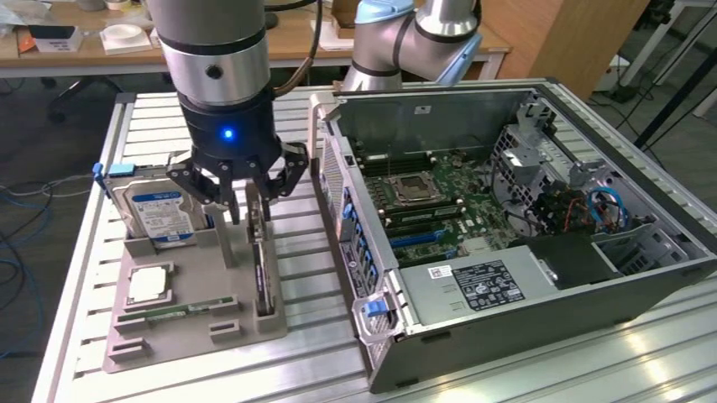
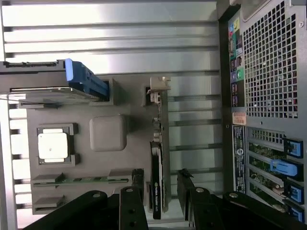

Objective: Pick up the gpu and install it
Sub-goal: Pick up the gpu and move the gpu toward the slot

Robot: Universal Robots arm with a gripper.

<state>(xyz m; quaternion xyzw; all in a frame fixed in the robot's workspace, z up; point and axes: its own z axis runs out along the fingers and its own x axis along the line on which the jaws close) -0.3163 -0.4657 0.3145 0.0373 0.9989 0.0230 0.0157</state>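
Black claw fingers stand spread wide on either side of the gpu. The gripper straddles the card's top edge with a gap at each side, touching nothing that I can make out. The gpu is thin and dark, with a brownish edge and a small metal bracket at one end. It stands on edge in a slot of the matt grey holder on the ribbed aluminium table. The holder also carries a silver hard drive with a blue-white label, a square processor and a narrow green memory stick. The exterior view looks into the open computer case at its green motherboard. The wrist view faces the case's perforated rear panel.
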